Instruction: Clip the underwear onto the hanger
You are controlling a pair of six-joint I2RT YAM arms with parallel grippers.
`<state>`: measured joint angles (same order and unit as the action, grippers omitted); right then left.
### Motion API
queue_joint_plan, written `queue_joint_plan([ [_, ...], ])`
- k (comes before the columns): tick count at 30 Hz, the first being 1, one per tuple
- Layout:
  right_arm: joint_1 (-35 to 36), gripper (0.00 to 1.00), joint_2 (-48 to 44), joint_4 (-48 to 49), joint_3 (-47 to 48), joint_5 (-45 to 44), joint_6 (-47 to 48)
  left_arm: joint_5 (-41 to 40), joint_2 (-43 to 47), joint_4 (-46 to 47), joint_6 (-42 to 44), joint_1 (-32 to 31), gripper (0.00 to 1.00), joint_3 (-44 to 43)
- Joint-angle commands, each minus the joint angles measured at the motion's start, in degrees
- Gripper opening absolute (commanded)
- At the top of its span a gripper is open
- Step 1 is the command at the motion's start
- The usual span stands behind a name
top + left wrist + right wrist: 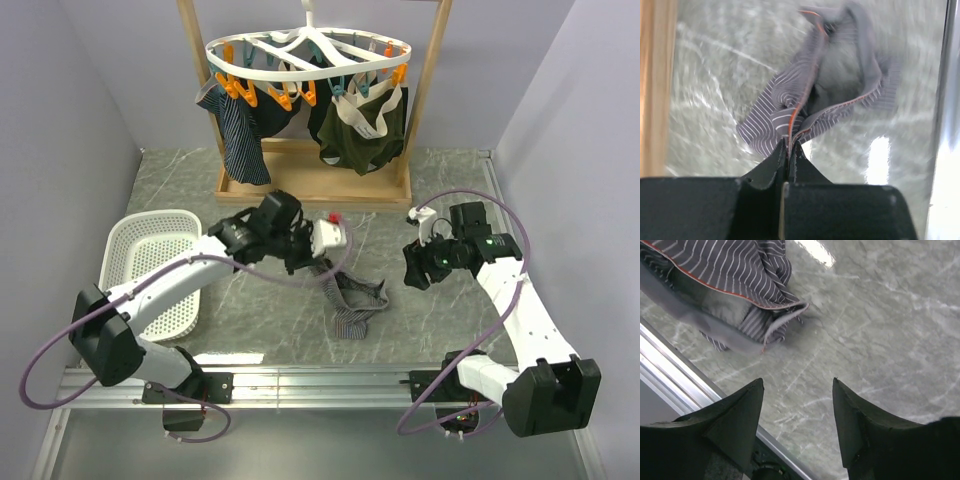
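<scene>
Nearby: white basket [128, 234] left, wooden frame [300, 186] behind underwear [355, 305].

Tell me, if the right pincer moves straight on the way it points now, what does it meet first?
Most likely the bare table. The open right pincer aims at grey marbled surface; the underwear lies off to one side of that line.

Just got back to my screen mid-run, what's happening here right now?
The left gripper is shut on an edge of the grey striped underwear, which trails down to the table. The right gripper hangs open and empty beside it. At the back, the hanger carries a navy striped garment and an olive pair; the grey pair is not yet clipped on.
</scene>
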<state>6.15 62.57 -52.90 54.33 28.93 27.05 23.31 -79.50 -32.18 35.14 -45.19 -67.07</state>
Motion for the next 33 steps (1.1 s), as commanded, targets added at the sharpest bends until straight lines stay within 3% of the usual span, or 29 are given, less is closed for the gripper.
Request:
queue_joint_plan([
  [1, 0.4, 0.64, -0.6, 4.0, -0.7, 3.5, -0.4, 0.2, -3.1, -7.5, -24.5, 3.0, 0.0, -3.6],
  [7, 0.4, 0.63, -0.4, 11.1, -3.6, 10.2, -3.7, 0.4, -1.5, -5.1, -40.0, 11.6, 0.0, -2.0],
  [10, 1.4, 0.63, 2.0, 13.3, -3.7, 11.8, -5.7, -2.5, -0.7, -4.1, -43.1, 13.3, 0.0, -0.1],
  [19, 6.4, 0.68, 9.9, 16.1, -2.7, 13.8, -6.7, 0.3, -2.1, -3.2, -46.2, 17.9, 0.0, 0.9],
  [33, 19.7, 0.75, 19.9, 25.5, -3.9, 3.2, -4.3, 3.1, -5.7, -2.9, -45.6, 19.7, 0.0, 0.2],
])
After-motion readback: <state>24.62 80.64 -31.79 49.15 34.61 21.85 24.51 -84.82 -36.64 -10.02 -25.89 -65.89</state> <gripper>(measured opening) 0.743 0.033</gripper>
